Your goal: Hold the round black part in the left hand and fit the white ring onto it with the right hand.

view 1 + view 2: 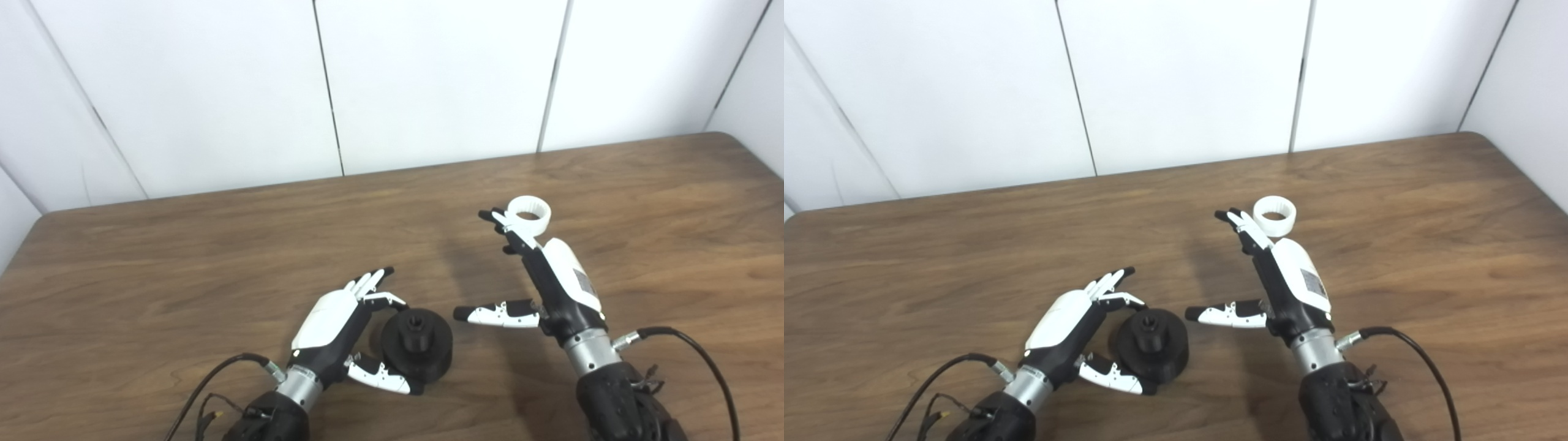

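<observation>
The round black part rests on the wooden table near the front, a small hub on its top. My left hand lies open beside it, thumb under its near side and fingers stretched past its far side, not closed on it. The white ring lies flat on the table farther back to the right. My right hand is open, fingers pointing away and reaching just left of the ring, thumb sticking out to the left. Whether the fingertips touch the ring is unclear.
White wall panels stand behind the table's far edge. Black cables trail from both wrists near the front edge. The table's right corner sits close to the side wall.
</observation>
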